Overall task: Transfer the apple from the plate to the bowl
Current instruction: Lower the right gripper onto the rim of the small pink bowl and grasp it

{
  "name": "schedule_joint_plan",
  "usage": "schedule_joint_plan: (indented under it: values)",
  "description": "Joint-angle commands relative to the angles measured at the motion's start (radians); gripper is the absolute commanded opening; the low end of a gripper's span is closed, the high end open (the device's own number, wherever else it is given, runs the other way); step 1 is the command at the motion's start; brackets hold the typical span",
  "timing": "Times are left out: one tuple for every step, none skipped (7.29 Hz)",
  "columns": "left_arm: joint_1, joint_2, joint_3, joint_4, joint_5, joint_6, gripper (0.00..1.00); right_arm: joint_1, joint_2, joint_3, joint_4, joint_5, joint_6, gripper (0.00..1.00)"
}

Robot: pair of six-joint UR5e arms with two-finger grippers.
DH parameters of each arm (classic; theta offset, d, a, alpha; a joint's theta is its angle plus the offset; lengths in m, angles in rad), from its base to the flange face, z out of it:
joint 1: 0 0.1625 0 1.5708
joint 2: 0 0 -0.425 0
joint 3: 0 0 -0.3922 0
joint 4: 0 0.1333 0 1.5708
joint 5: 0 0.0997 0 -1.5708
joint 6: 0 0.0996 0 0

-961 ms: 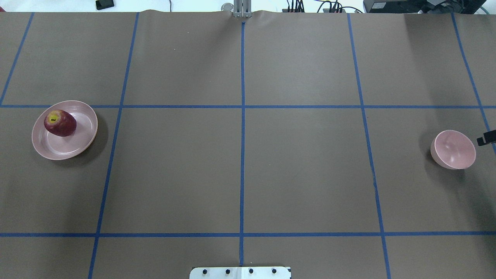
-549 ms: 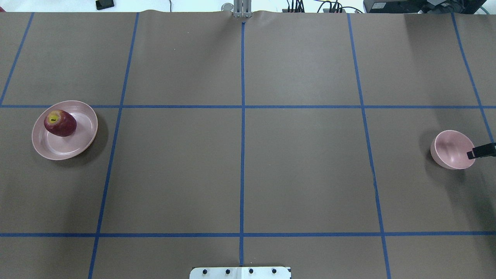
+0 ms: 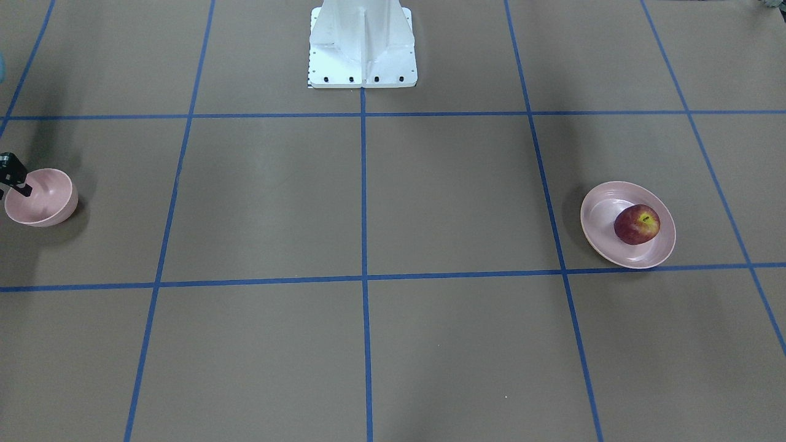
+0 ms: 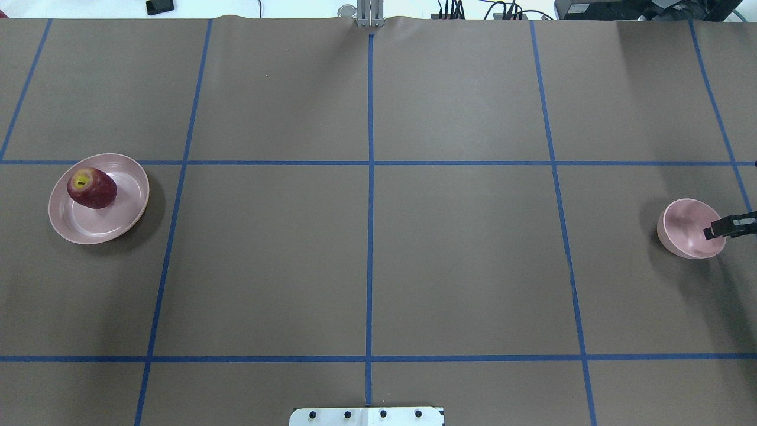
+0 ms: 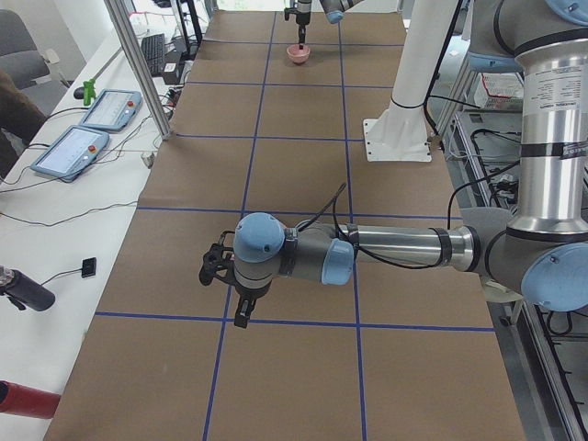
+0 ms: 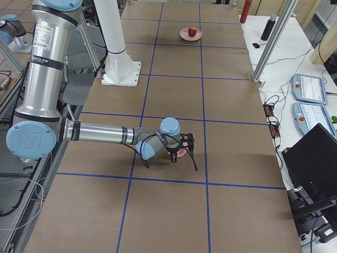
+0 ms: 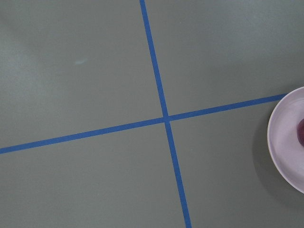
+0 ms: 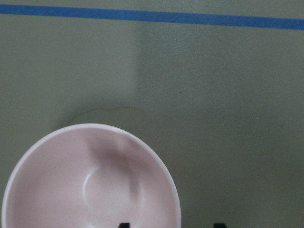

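Note:
The dark-red apple (image 4: 91, 188) lies on the wide pink plate (image 4: 112, 223) at the table's left; both also show in the front view, apple (image 3: 637, 224) on plate (image 3: 597, 212). The small deep pink bowl (image 4: 681, 228) stands at the far right and is empty. My right gripper (image 4: 709, 232) is closing at the bowl's right rim; in the right wrist view one fingertip (image 8: 124, 225) is inside the bowl (image 8: 80, 190) and the other outside. My left gripper (image 5: 211, 268) shows only in the exterior left view, left of the plate (image 7: 285, 142); it is open.
Blue tape lines divide the brown table cover into a grid. The robot's white base (image 3: 362, 43) stands at the table's middle near edge. Tablets (image 5: 69, 152) and an aluminium post (image 5: 138, 64) stand along the operators' side.
My right gripper has come in from the right edge and moved left over the bowl's right rim. The apple, plate and bowl have not moved.

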Motion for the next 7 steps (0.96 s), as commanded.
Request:
schedule_joint_plan:
  values:
    - [0.000,0.000,0.002,0.000,0.000,-0.001,1.00,-0.004,0.040,-0.039,0.000,0.004,0.001,0.31]
    - [0.000,0.002,0.002,0.000,0.000,-0.001,1.00,-0.002,0.040,-0.039,0.002,0.009,0.001,0.00]
    - [0.000,0.002,0.002,0.000,0.000,-0.001,1.00,0.000,0.038,-0.034,0.002,0.035,-0.002,0.00]
    - [0.000,0.003,0.002,0.000,0.000,-0.001,1.00,0.006,0.040,-0.025,0.000,0.087,0.000,0.00]
    - [0.000,0.003,0.002,0.000,0.000,-0.001,1.00,0.012,0.044,-0.005,-0.005,0.128,0.003,0.00]
    - [0.000,0.003,0.002,0.000,0.000,-0.001,1.00,0.010,0.078,0.018,-0.017,0.144,0.035,0.00]
    - [0.000,0.003,0.002,0.000,0.000,-0.001,1.00,-0.005,0.156,0.020,-0.023,0.149,0.170,0.00]
